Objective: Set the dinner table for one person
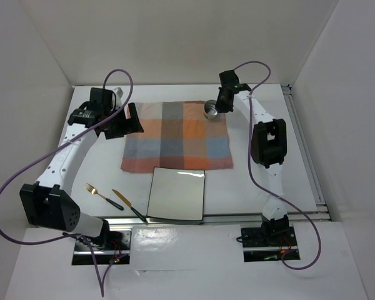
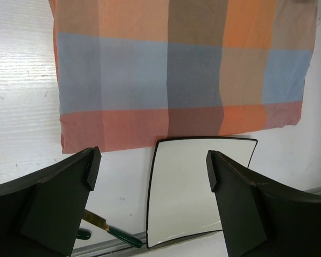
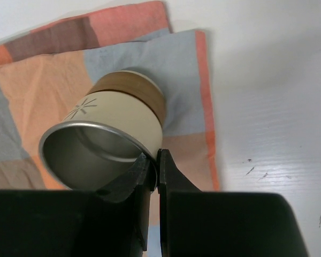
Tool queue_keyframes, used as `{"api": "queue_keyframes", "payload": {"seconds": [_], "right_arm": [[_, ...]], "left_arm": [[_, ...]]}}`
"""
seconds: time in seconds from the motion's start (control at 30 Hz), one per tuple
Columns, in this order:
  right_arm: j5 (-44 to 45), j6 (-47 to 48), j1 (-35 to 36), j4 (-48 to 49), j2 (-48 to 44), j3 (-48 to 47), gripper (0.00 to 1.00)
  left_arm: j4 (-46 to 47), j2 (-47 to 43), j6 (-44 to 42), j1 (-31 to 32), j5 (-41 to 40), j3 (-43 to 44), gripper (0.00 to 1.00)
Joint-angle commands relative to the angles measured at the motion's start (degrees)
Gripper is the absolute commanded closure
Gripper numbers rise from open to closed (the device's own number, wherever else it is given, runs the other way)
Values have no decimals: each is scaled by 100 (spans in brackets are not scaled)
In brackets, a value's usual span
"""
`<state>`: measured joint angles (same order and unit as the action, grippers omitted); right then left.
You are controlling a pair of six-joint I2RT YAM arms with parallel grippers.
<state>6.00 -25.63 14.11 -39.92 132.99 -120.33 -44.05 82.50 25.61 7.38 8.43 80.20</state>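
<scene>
- Counter [image 1: 237, 187], matte white and rail-edged, is walled in white on three sides, ahead of the arm bases.
- Checked cloth [image 1: 177, 136] is spread mid-counter.
- Left hand [image 1: 128, 120] is held wide open at its left edge.
- Right hand [image 3: 156, 166] is clamped on the rim of a cup [image 3: 117, 115].

Left end effector [image 2: 152, 166] agape; right end effector [image 3: 156, 160] clamped

Pretty obviously a robotics lab rig, not anyone's dining room: plain white panels [image 1: 175, 37] box in a white desk [image 1: 269, 187] with aluminium rails [image 1: 237, 217], a left arm [image 1: 69, 156] and right arm [image 1: 269, 144] are bolted at its near edge, and purple cables [image 1: 6, 187] loop everywhere.
</scene>
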Motion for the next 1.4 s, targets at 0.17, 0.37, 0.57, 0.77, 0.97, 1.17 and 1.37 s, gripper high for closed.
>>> {"api": "queue_keyframes", "payload": {"seconds": [0.17, 0.37, 0.57, 0.77, 0.97, 1.17, 1.37], "right_arm": [[209, -56, -40, 72, -168, 125, 100], [6, -56, -93, 19, -19, -113, 31], [-520, 5, -93, 72, -387, -569, 0], [-574, 58, -93, 265, -1651, 85, 0], [-1189, 339, 206, 1144, -4038, 2800, 0], [-2496, -230, 522, 1768, -6324, 6545, 11], [-3359, -1917, 1032, 2092, -7672, 8761, 16]], "left_arm": [[20, -296, -73, 62, -25, -145, 0], [-190, -646, -179, 184, -148, -399, 0], [-446, -1130, 312, 642, -148, -1216, 5], [-499, -1788, 1024, 1072, -341, -2209, 8], [-561, -1914, 1044, 1178, -623, -2098, 8], [-490, -1290, 736, 1178, -956, -1255, 7], [-552, -789, 568, 1231, -1018, -321, 6]]}}
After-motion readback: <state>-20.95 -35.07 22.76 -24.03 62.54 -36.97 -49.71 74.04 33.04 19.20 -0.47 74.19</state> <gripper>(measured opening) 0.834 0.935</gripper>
